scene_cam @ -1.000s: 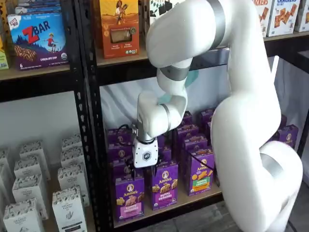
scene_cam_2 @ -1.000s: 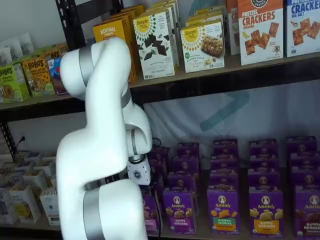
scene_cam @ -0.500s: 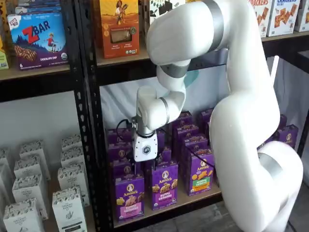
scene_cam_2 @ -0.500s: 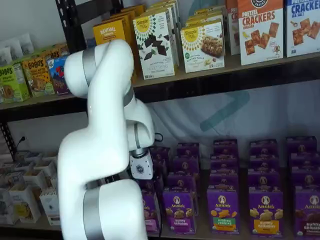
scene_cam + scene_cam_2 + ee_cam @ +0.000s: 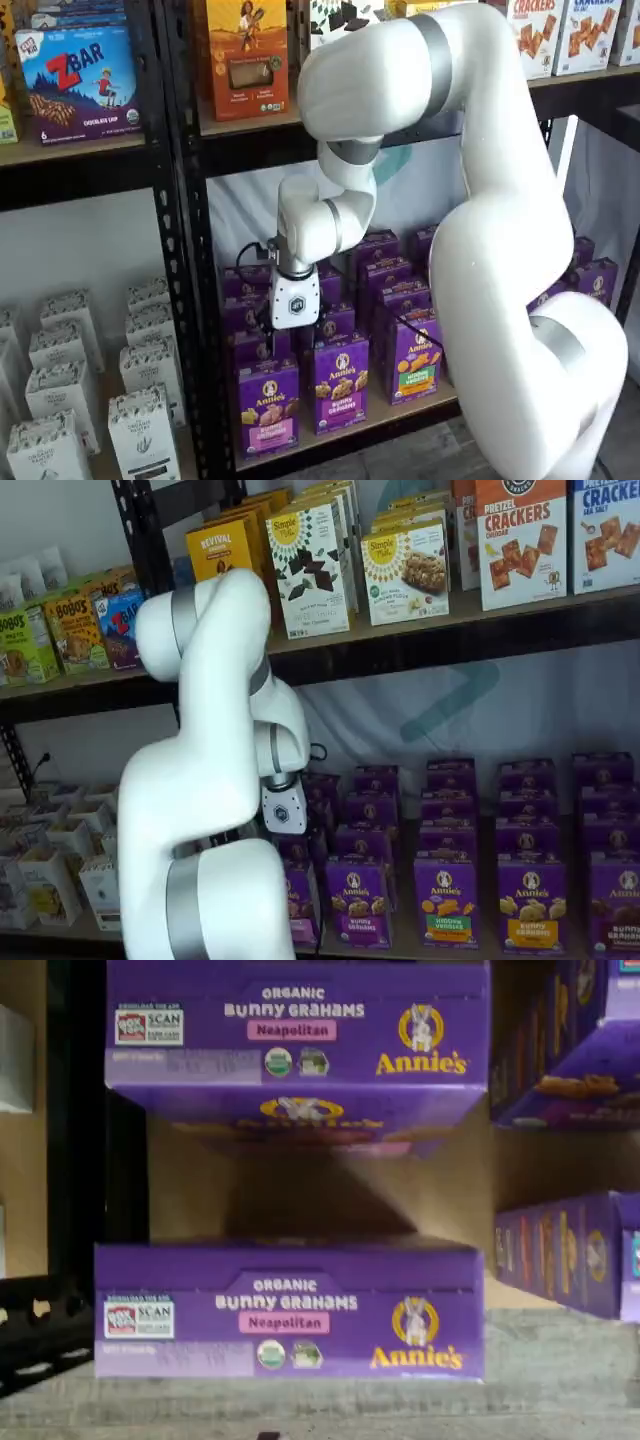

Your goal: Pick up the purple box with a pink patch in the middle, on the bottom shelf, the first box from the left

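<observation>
The purple box [image 5: 268, 408] with a pink patch stands upright at the front left of the bottom shelf [image 5: 395, 408]. In the wrist view its top [image 5: 290, 1310] reads "Neapolitan" on a pink label, with a like box [image 5: 300, 1030] behind it. My gripper [image 5: 292, 332] hangs above and slightly behind this box, its white body pointing down. The black fingers hardly show against the purple boxes, and nothing is held between them. In a shelf view the box [image 5: 301, 905] is partly hidden by the arm.
Rows of purple Annie's boxes [image 5: 342, 383] fill the bottom shelf to the right, one with a green patch [image 5: 418, 360]. A black upright [image 5: 190, 300] stands just left of the target. White cartons [image 5: 140, 430] sit in the left bay. The upper shelf [image 5: 450, 630] overhangs.
The gripper has shifted a little left, now over the leftmost column of boxes. No box has moved.
</observation>
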Controlling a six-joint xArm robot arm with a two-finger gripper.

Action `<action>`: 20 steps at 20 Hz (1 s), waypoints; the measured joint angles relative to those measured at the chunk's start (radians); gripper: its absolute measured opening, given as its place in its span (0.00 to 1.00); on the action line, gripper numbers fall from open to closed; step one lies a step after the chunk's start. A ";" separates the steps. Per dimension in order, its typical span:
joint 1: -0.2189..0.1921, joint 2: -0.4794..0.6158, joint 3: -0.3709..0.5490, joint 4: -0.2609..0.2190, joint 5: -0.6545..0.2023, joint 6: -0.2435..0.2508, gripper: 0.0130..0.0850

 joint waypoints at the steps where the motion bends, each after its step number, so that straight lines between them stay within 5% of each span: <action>1: 0.001 0.007 -0.010 0.013 0.003 -0.011 1.00; 3: 0.003 0.023 -0.032 0.021 0.008 -0.016 1.00; 10: 0.007 0.079 -0.120 -0.059 0.066 0.063 1.00; 20: 0.015 0.111 -0.153 -0.075 0.079 0.085 1.00</action>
